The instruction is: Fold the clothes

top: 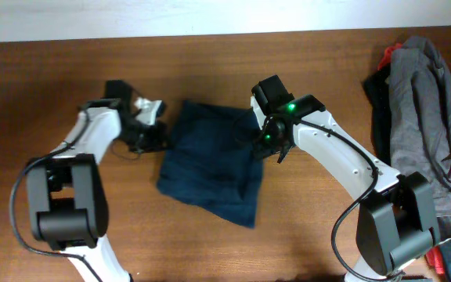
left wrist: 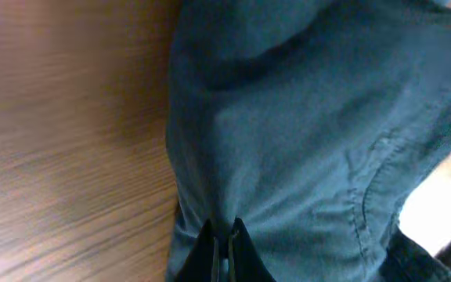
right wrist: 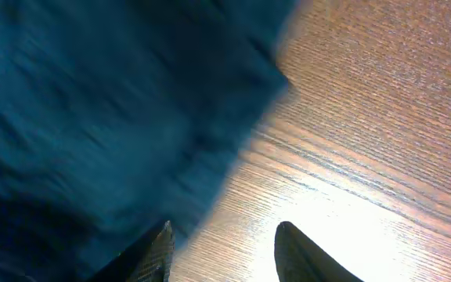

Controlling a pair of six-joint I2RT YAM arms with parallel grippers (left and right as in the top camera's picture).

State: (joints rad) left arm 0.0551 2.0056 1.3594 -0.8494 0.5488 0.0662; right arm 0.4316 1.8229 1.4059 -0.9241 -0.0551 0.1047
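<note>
Fingers (left wrist: 208, 254) of the left gripper (top: 156, 139) sit at the left edge of the dark navy shorts (top: 210, 160). In the left wrist view they are pressed almost together, pinching a fold of the blue fabric at their tips. The shorts lie flat on the brown wooden table (top: 53, 78), bunched into a rough square between the two arms, and a curved seam shows in the cloth close to the left gripper. At the shorts' upper right corner hangs the right gripper (top: 279, 149), green lights glowing on its wrist. Its jaws are partly open: one finger (right wrist: 156, 254) stands over the shorts' blurred edge, and the other is over bare wood just beside them. Well to the right of the shorts a grey garment (top: 425, 102) lies heaped at the table's edge, with red and black cloth (top: 382, 66) poking out along its near side.
</note>
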